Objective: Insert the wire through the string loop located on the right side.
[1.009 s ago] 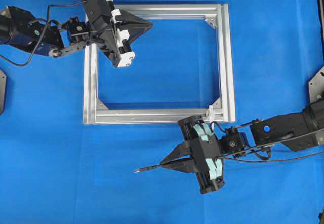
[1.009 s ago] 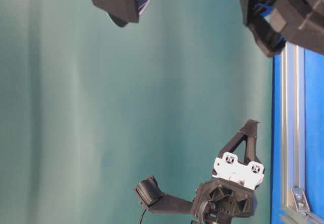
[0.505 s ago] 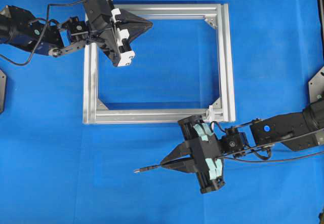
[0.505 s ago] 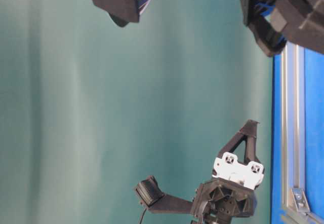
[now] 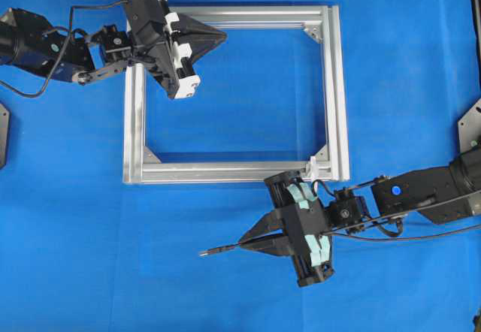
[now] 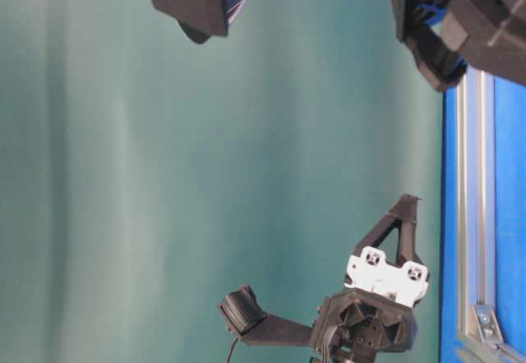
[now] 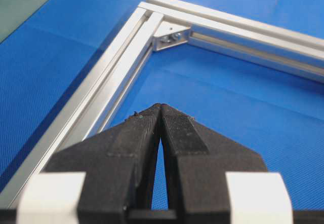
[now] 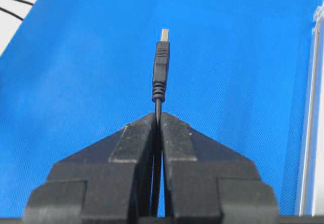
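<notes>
- Overhead view: a square silver aluminium frame lies flat on a blue table cover, with small grey corner brackets inside its corners.
- At the top left, the left gripper hovers over the frame's upper left corner, its black tips pointing right along the top rail.
- Left wrist view: the left gripper's two black fingers are pressed together at their tips with nothing between them. Beyond them one corner of the frame and its bracket are visible.
- Overhead again: below the frame's lower right corner, the right gripper points left, on the outer side of the bottom rail.
- It is clamped on the wire, whose dark plug with a silvery tip sticks out to the left of the fingertips, over bare blue cover.
- The rest of the wire is not seen.
- Right wrist view: the black fingers pinch the thin cable just behind the plug, which stands straight out from the tips. A frame rail runs along the right edge.
- The string loop is a tiny white shape at the frame's lower right corner, just above the right gripper's body; its detail is too small to make out. The plug lies well to the left of it, pointing away from it.
- Table-level view: this picture appears turned on its side and shows mostly a teal backdrop, with the left gripper's black tips near a frame rail.
</notes>
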Available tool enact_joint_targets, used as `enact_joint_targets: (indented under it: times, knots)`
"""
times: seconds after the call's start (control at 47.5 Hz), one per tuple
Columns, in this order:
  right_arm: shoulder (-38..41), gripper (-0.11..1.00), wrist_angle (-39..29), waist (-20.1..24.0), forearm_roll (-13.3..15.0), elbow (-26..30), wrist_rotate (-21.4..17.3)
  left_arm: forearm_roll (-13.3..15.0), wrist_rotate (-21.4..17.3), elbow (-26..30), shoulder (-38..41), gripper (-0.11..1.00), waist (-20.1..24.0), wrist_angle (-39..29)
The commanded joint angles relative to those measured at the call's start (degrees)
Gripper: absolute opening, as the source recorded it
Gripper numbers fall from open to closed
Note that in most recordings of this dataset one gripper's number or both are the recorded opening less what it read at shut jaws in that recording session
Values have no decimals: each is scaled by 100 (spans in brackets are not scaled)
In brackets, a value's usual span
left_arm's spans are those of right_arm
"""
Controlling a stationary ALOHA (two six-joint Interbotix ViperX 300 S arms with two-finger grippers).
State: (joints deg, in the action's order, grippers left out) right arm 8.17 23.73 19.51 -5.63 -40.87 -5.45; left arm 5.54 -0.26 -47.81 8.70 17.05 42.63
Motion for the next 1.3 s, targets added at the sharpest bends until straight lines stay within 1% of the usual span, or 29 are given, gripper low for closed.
enact_joint_targets:
  times: [0.0,0.421,0.589,0.82,1.178,1.283]
  knots:
    - [-176,-4,18,26,9,44,9,-18,0,62,-202,0,18,26]
    - [-176,-4,18,26,9,44,9,-18,0,70,-193,0,18,26]
    - [-290,-4,-53,35,-9,-141,-26,-18,0,62,-193,0,9,26]
    - [-896,-3,-35,132,-97,-914,-44,-18,0,62,-211,0,18,26]
    - [-2303,-4,-62,176,-158,-2408,-44,-18,0,70,-220,0,18,35]
    - [-2751,-4,-211,176,-176,-2769,-44,-18,0,79,-220,0,18,44]
